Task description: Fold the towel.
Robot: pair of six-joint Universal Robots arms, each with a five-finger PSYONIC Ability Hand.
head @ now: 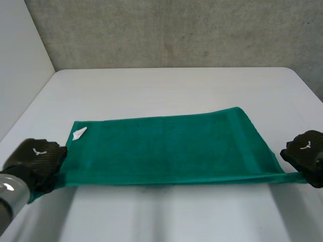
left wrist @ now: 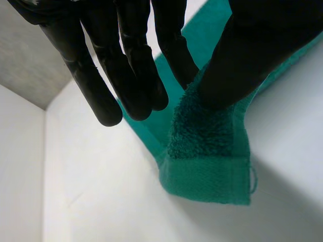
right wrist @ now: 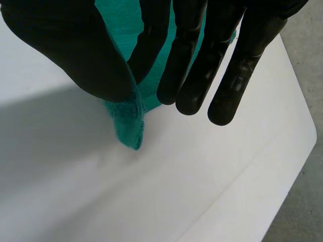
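1. Spreading wide beneath everything, the white worktop [head: 176,85].
2. The green towel [head: 166,146] lies across it, with its near edge raised and taut between the hands.
3. Left hand [head: 38,156]: fingers and thumb pinch the near left corner.
4. Right hand [head: 308,151]: fingers and thumb pinch the near right corner.
5. A white tag [head: 79,133] sits at the far left corner.

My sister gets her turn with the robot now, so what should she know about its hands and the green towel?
Left hand: shut, pinching the towel at its near left corner between thumb and fingers.
Right hand: shut, pinching the near right corner the same way.
Towel: near edge held off the table and stretched between the hands; far edge lies flat, with a white tag at the far left corner.
Done: both near corners gripped.
Left: probably carry the near edge over to the far edge, lay it down and let go.
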